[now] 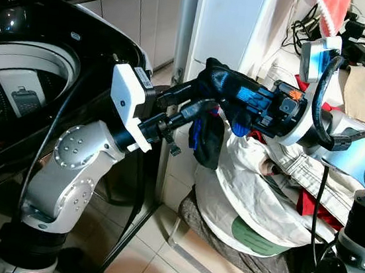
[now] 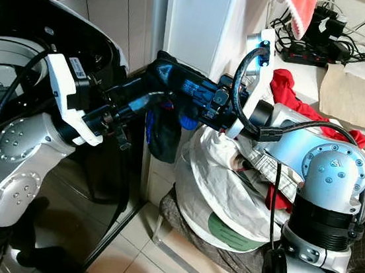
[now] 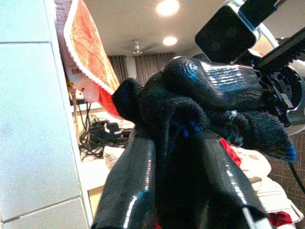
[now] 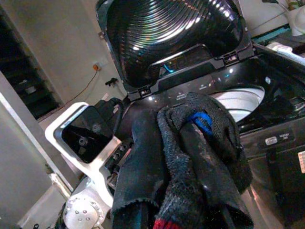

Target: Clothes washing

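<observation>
A dark sock-like garment with blue patches (image 1: 207,139) hangs in mid-air between the washing machine (image 1: 81,37) and the laundry pile (image 1: 255,192). My left gripper (image 1: 202,101) reaches right from its white wrist block and is open around the garment's upper part. From the opposite side my right gripper (image 1: 218,77) is shut on the same bunch, its fingers wrapped in the cloth (image 4: 200,138). In the left wrist view the dark fabric (image 3: 176,109) sits between my two open black fingers (image 3: 128,186). The machine's lid (image 4: 171,33) stands open above the tub rim (image 4: 248,93).
A chair at the right holds a heap of white, beige and red clothes (image 2: 230,182). A white pillar (image 1: 223,21) rises just behind the grippers. Cables and a power strip (image 2: 313,46) lie on the counter behind. Tiled floor (image 1: 155,253) lies below.
</observation>
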### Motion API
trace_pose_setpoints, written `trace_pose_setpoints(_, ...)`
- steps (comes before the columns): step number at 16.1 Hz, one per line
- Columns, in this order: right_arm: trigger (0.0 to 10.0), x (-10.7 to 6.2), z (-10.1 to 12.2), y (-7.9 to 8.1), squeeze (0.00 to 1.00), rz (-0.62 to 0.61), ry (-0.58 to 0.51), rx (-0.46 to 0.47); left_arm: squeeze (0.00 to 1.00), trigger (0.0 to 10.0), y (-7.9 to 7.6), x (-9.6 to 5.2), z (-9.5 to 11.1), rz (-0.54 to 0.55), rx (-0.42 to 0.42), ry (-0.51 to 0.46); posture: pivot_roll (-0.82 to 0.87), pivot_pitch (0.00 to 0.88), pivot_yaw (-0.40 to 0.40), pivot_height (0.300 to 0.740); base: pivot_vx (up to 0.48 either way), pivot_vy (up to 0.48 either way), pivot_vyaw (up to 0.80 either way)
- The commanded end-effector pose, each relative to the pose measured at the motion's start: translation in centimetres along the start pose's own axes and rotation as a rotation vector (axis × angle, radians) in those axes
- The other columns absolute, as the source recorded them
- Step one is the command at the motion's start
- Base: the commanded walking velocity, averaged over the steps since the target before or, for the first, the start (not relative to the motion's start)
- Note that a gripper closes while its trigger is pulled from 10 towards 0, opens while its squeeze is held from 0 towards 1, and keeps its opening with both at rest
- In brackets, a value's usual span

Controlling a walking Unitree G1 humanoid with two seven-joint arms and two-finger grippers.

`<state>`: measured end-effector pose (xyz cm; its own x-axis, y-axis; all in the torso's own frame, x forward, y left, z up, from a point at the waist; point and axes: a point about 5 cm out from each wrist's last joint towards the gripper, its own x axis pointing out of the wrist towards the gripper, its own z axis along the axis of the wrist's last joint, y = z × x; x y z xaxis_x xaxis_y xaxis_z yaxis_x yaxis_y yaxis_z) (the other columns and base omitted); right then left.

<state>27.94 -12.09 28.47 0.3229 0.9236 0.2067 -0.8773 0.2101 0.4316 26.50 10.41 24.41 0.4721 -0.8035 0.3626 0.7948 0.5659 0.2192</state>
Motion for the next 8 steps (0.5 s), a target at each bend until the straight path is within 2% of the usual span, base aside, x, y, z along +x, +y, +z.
trace_pose_setpoints(1, 0.0, -0.6, 0.4, -0.4, 0.0, -0.044, -0.019, -0.007, 0.0, 0.0, 0.3, 0.1, 1.1, -0.001, 0.028, -0.036, -0.05, 0.0, -0.057, 0.74, 0.0, 0.0, 0.0)
trace_pose_setpoints(4, 0.0, -0.7, 1.1, -1.2, 0.0, -0.092, -0.06, -0.011, 0.0, 0.0, 1.6, -0.6, 1.8, 0.04, 0.057, -0.038, -0.04, 0.0, -0.061, 0.74, 0.0, 0.0, 0.0)
trace_pose_setpoints(8, 0.0, -0.6, 1.4, -1.4, 0.0, -0.105, -0.08, -0.014, 0.0, 0.0, 2.2, -0.9, 2.5, 0.052, 0.074, -0.037, -0.04, 0.0, -0.059, 0.74, 0.0, 0.0, 0.0)
